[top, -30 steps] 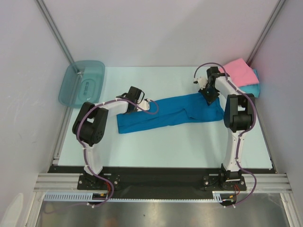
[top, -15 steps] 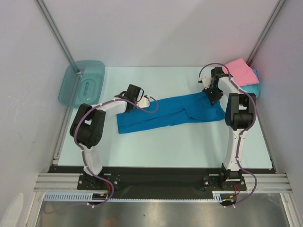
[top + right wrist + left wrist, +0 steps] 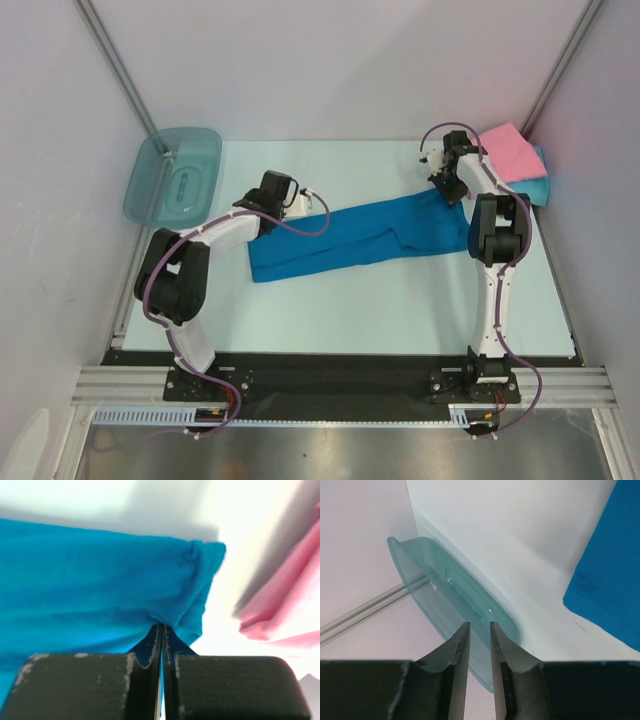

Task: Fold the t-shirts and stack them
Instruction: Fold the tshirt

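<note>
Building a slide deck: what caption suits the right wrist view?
Right gripper shut on a bunched edge of the blue t-shirt, pink t-shirt alongside.

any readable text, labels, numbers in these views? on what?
None readable in any view.
The deep blue t-shirt, pink t-shirt and teal bin show plain surfaces, with no print, tag or label.
Nothing legible on the arms either.
</note>
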{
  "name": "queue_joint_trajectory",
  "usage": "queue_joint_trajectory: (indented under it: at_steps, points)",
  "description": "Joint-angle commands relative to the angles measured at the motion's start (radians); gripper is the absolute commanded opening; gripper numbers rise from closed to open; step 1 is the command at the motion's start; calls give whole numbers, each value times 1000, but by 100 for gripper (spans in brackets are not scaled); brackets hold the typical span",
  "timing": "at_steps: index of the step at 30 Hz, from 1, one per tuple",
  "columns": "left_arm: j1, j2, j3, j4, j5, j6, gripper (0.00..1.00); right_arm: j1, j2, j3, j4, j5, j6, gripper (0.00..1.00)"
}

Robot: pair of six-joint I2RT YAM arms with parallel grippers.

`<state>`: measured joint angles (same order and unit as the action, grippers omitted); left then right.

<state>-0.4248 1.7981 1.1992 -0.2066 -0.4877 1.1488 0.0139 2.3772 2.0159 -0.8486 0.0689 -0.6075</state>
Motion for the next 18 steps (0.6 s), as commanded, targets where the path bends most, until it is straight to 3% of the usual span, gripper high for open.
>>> queue_joint_trajectory:
  at_steps: [1, 7, 18]
  points:
    - [15, -60, -26, 33, -32, 46, 28, 8, 112, 62, 100, 25, -37, 0]
    - [23, -59, -12, 42, -40, 65, 28, 37, 215, 196, 85, 40, -74, 0]
    - [44, -46, -4, 76, -65, 83, 27, 98, 312, 293, 173, 94, -143, 0]
